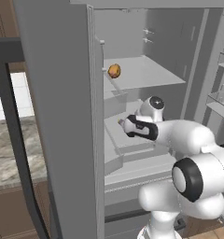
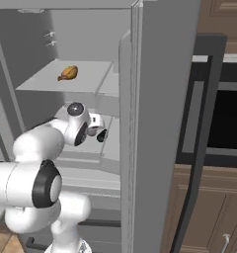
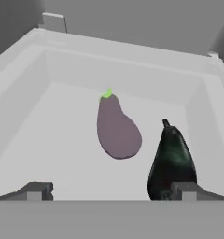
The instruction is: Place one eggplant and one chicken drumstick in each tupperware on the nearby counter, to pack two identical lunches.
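1. The white arm is reaching into the open grey fridge, and its claw [image 3: 111, 192] sits just above a white drawer bin [image 3: 30, 84] in the lower part. That makes sense to me: both eggplants are stored down in that bin, so it has to go in from above.
2. The claw is spread wide with nothing between its tips. The dark tip on the right [image 3: 184, 190] is right by the near-black eggplant, overlapping it in the hand view, though I can't tell if it's actually touching.
3. Eggplant count: two. The pale mauve-purple eggplant with a green stem [image 3: 116, 128] lies flat mid-bin, stem pointing to the far wall. The glossy near-black eggplant [image 3: 172, 163] lies to its right and nearer, just beside it but apart.
4. Drumstick count: one that I can see, a golden-orange chicken drumstick [image 2: 68, 73] on the upper fridge shelf [image 1: 146, 72], near the shelf's left edge.
5. The grey-beige marbled stone worktop [image 1: 6, 149] is off to the left past the fridge door.
6. My guess: a wide claw over the bin means it's lining up on an eggplant, likely the dark one, and the packing is barely started.
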Available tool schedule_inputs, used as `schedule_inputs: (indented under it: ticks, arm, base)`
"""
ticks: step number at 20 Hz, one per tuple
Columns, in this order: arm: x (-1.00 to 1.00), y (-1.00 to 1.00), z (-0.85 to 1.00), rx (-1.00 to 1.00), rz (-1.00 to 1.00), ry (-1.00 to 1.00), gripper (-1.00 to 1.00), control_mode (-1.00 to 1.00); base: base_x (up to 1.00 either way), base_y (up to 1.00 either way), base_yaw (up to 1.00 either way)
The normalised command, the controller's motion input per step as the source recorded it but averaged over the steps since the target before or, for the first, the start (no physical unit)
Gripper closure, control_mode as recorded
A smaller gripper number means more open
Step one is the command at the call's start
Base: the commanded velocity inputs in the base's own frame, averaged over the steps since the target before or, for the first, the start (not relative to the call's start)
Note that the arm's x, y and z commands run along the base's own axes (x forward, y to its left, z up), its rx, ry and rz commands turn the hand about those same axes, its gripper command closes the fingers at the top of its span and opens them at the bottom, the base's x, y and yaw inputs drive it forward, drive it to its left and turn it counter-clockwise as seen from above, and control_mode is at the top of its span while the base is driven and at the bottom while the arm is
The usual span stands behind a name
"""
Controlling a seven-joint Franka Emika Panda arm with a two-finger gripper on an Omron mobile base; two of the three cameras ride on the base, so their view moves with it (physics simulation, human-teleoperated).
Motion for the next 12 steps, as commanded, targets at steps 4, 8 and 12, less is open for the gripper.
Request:
schedule_inputs:
  ticks: [4, 8, 12]
  arm:
    - [0.38, 0.09, -0.21, 0.0, 0.06, 0.0, -1.0, -1.0]
    - [0.32, 0.11, -0.31, 0.0, 0.03, 0.0, -1.0, -1.0]
    - [0.42, 0.16, -0.28, 0.0, 0.01, 0.0, -1.0, -1.0]
  base:
    - [0.0, 0.0, 0.0]
    - [0.0, 0.0, 0.0]
    - [0.0, 0.0, 0.0]
